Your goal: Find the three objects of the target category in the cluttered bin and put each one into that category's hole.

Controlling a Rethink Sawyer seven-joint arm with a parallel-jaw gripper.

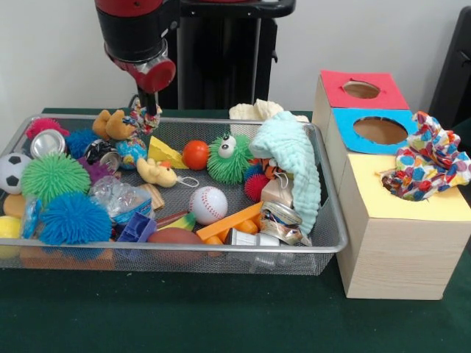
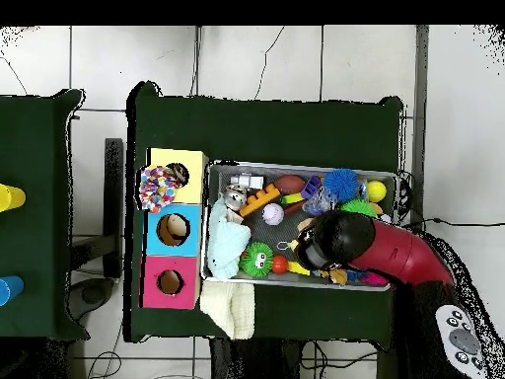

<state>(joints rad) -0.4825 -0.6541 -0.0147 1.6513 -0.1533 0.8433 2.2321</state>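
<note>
Fingers (image 1: 149,110) clamped on patterned cloth (image 1: 144,118), far corner of bin (image 1: 324,243) | 1st multicolor cloth (image 1: 428,163) stuffed in yellow hole, half out | risk: snag on brown teddy (image 1: 112,125) during lift, slip en route.

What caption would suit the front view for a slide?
Red and black robot arm reaching into a wire mesh bin of toys, beside a wooden box with coloured holes.
</note>
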